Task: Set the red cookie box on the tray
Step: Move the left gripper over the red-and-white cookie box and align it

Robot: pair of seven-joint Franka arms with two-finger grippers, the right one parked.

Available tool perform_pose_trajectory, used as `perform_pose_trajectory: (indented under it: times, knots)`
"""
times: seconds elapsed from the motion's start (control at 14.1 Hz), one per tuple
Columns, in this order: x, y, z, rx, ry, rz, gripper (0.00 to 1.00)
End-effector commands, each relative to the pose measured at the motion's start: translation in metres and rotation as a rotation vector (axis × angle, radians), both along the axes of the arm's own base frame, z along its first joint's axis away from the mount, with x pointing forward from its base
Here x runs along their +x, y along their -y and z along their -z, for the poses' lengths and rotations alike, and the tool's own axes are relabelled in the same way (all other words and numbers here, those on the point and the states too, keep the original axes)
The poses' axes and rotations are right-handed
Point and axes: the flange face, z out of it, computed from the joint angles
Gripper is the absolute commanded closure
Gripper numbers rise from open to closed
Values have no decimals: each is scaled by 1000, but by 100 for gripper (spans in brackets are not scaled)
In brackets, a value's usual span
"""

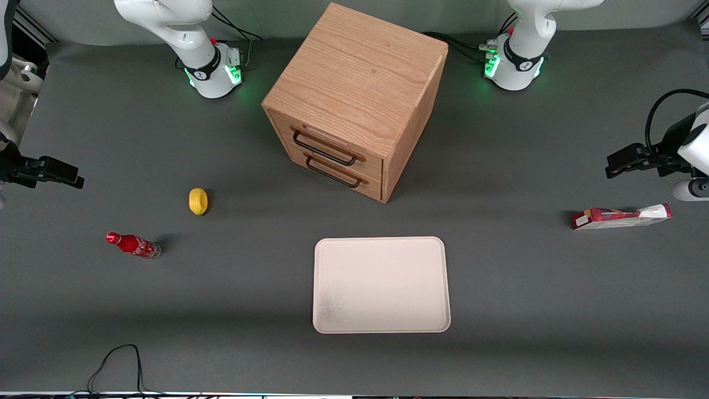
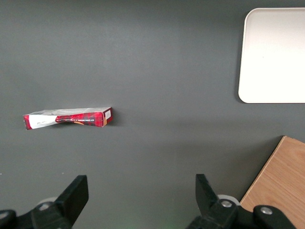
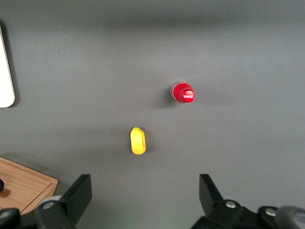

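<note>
Grey table [image 1: 526,288]: pincer [image 2: 140,198] agape above red cookie box [image 2: 69,118].

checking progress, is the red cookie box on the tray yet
No. The red cookie box lies on the table toward the working arm's end, apart from the tray; the open gripper hovers above it.

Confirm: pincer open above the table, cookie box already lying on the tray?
Not quite. The pincer is open above the table, but the red cookie box lies on the table toward the working arm's end, apart from the tray. The front view shows it.
</note>
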Motion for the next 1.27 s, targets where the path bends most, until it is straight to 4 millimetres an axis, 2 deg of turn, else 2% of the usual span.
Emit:
perform_pose_trajectory:
  times: [0.0, 0.49, 0.64, 0.85, 0.92, 0.99, 1.2]
  knots:
    - [-5, 2, -4, 3, -1, 11, 0]
    - [-4, -2, -2, 3, -6, 3, 0]
    - [-3, -19, 1, 6, -12, -23, 0]
    - [-3, -79, 12, 11, -25, -6, 0]
    - [-8, -112, 14, 6, -28, 3, 0]
    - [-12, -134, 15, 1, -32, 15, 0]
    - [-28, -192, 21, -3, -46, -6, 0]
